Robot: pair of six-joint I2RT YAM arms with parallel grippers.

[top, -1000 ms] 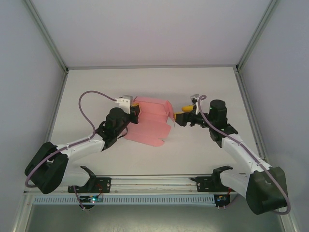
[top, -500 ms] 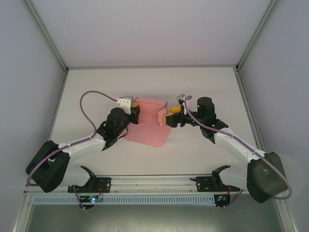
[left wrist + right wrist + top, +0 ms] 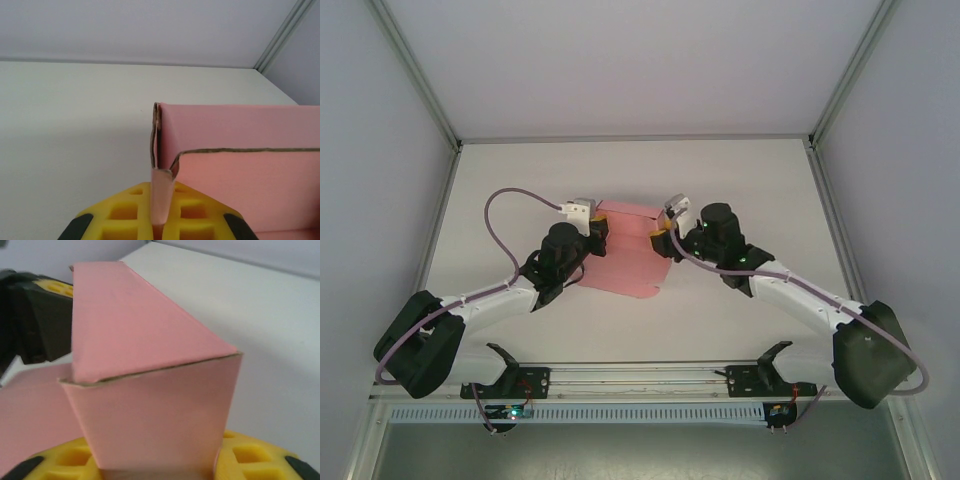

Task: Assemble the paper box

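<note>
The pink paper box [image 3: 625, 262] lies partly folded at the table's middle, between both arms. My left gripper [image 3: 601, 229] holds its left rear corner. In the left wrist view the yellow fingers [image 3: 200, 212] are shut on a thin upright flap of the paper box [image 3: 240, 145], with my left gripper [image 3: 161, 212] pinching it edge-on. My right gripper [image 3: 663, 240] is at the box's right end. In the right wrist view a broad raised panel of the paper box [image 3: 150, 410] fills the gap between the yellow fingers [image 3: 252, 455] of my right gripper [image 3: 157, 467], touching both.
The white table [image 3: 740, 190] is walled by metal frame rails [image 3: 835, 210] at the left, right and back. A purple cable [image 3: 510, 200] loops above the left arm. Open table surface lies behind and in front of the box.
The right arm has moved left to the box's right end, and its jaws are closing on the raised panel. The left gripper has kept its grip in place.
</note>
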